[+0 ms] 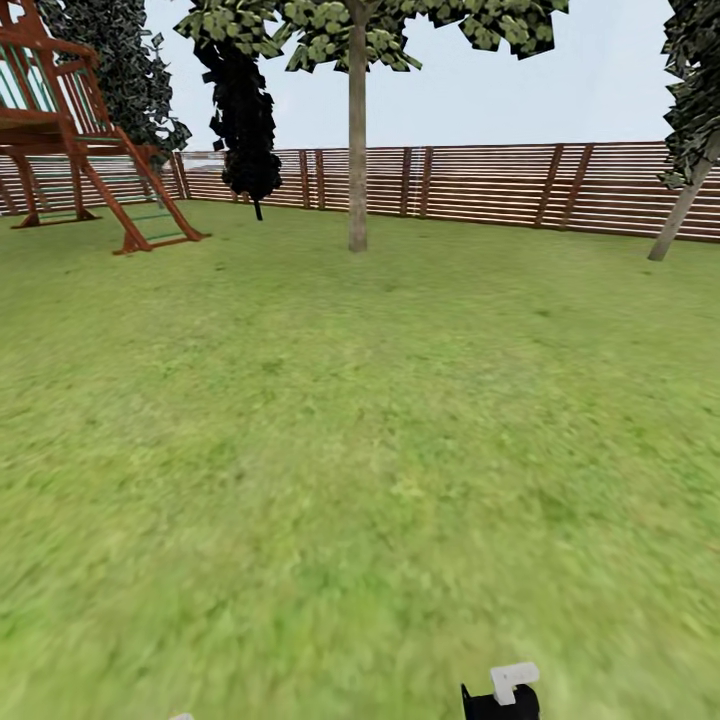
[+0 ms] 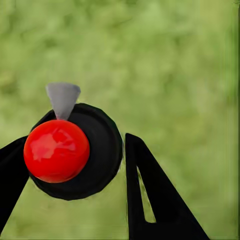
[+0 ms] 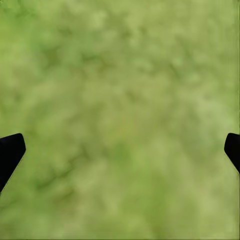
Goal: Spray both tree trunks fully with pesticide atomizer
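The left gripper point(image 2: 75, 160) pinches the pesticide atomizer point(image 2: 75, 152); right gripper point(image 3: 120, 150) fingers are spread, empty. The tree trunk point(image 1: 357, 150) by the fence point(image 1: 500, 185) looks unsprayed; spraying both trees remains.

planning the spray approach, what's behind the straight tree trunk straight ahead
Behind the tree trunk runs the slatted wooden fence, with sky above it. The trunk hides the fence strip directly behind it.

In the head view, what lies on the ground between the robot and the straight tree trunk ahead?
Only bare lawn lies there: the head view shows unbroken grass up to the tree trunk. The wooden play frame stands off to the left side.
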`<state>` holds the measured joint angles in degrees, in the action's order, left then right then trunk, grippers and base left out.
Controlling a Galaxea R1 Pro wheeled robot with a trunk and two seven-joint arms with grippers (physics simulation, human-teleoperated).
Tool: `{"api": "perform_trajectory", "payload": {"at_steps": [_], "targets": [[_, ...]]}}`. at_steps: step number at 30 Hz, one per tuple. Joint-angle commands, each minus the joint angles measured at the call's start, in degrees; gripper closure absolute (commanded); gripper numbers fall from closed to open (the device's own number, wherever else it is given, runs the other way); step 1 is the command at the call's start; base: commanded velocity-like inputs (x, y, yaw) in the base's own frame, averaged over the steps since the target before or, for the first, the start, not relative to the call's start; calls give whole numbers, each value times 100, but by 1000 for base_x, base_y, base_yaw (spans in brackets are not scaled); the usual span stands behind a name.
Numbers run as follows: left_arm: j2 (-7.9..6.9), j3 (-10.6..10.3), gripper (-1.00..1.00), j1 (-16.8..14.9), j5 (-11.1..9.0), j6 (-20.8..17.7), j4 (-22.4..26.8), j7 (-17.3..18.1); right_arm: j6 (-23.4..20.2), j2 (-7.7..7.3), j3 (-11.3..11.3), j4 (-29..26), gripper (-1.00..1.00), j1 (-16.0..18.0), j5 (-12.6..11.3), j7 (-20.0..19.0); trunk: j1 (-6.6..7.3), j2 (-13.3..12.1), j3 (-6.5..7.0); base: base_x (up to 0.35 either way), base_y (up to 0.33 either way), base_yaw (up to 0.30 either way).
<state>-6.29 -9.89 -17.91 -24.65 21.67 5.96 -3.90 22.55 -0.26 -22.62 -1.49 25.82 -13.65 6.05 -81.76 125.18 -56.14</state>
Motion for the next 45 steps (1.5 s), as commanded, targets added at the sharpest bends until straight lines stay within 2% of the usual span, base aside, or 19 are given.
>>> {"api": "perform_trajectory", "payload": {"at_steps": [1, 45], "targets": [[-2, -49, 100, -2, -22, 13, 1, -32, 12, 0, -50, 0, -100, 0, -42, 18, -3, 2, -5, 340, 0, 0], [4, -50, 100, -2, -22, 13, 1, -32, 4, -1, -50, -2, -100, 2, -56, 19, -3, 2, -5, 340, 0, 0]]}}
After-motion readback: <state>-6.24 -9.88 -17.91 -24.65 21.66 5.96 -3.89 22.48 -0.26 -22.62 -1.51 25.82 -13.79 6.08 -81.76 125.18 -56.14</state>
